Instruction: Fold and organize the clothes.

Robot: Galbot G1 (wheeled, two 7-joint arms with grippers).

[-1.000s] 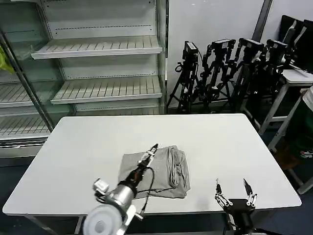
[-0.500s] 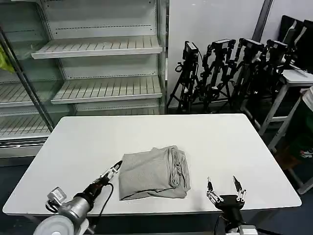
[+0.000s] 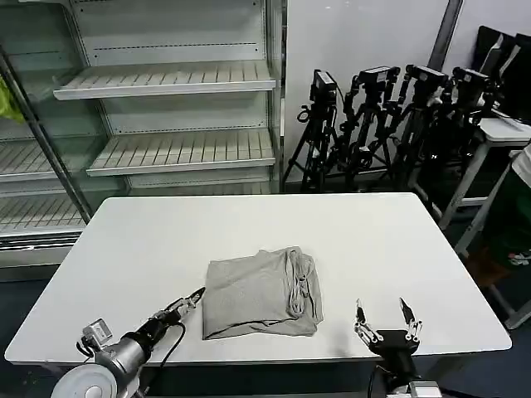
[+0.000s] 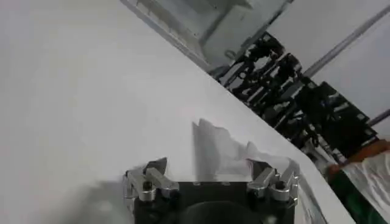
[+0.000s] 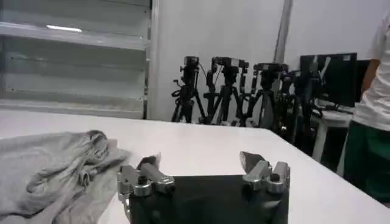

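Lying near the front middle of the white tabletop (image 3: 149, 240) is a light grey shirt (image 3: 259, 293), folded into a rough, soft-edged rectangle. Its knit cotton is matte and faintly creased, and along the robot's right side the fabric bunches into rumpled ridges where hem and sleeve edges stack; the right wrist view shows the same cloth (image 5: 49, 170) as slumped, wrinkled folds. The left gripper (image 3: 191, 299) sits just beside the shirt's left front corner, low over the tabletop, its slim metal fingers (image 4: 149, 173) spread apart with nothing between them. The right gripper (image 3: 387, 317) hovers at the front edge, well apart from the shirt, its two pointed fingers also splayed wide and empty. Behind the smooth tabletop stand slatted white shelves (image 3: 174, 149) and a cluster of black tripods (image 3: 390, 124).
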